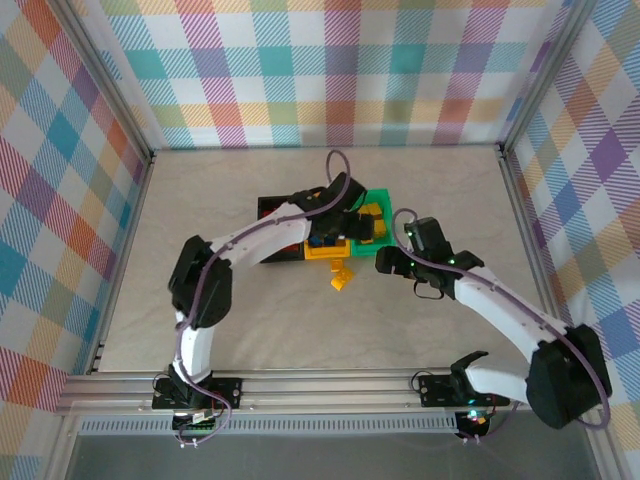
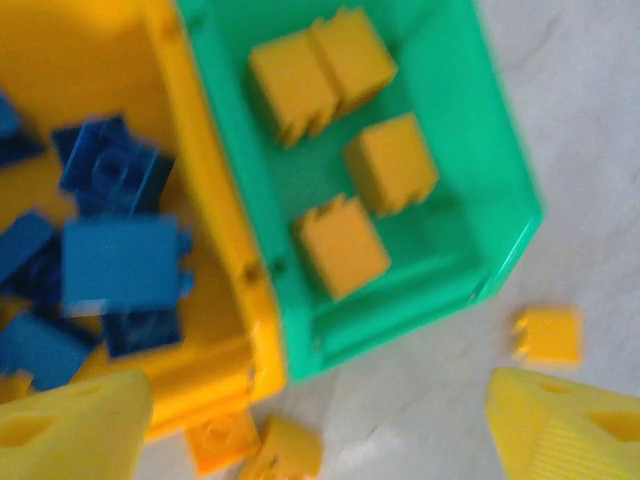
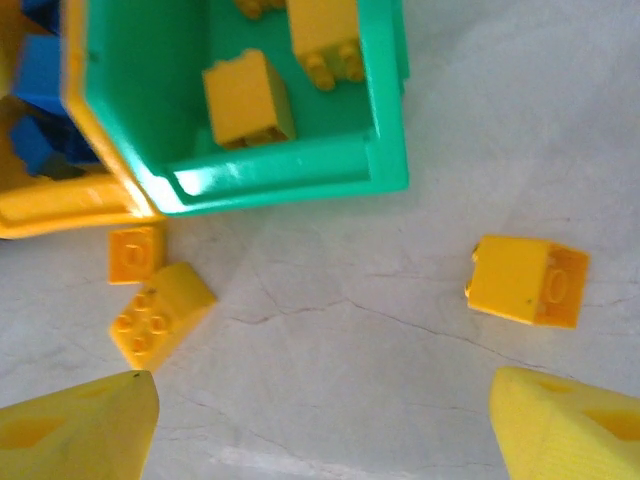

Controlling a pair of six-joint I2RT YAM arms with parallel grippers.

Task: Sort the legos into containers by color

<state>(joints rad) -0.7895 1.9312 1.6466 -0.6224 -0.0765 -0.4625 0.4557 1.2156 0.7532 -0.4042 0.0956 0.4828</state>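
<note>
Fingers [image 2: 70,430] of left end effector [image 2: 320,440] and right end effector [image 3: 320,425] stand apart, empty; yellow legos [image 2: 390,165] lie in the green bin [image 2: 495,150], blue legos [image 2: 120,265] in the yellow bin [image 2: 222,215] on its left.

The green rectangular plastic bin [image 2: 495,130] held yellow plastic bricks [image 2: 390,163]; the yellow rectangular plastic bin [image 2: 225,230] held blue plastic bricks [image 2: 122,263].

The left arm [image 1: 258,240] is bending at its elbow and slanting forward to the right, the left gripper [image 1: 358,224] pointing down with its yellow fingers [image 2: 75,430] standing wide apart, gripping nothing. The right arm [image 1: 500,300] is angling forward to the left, the right gripper [image 1: 392,262] likewise hanging agape, its fingertips [image 3: 560,420] well apart and empty-handed.
</note>
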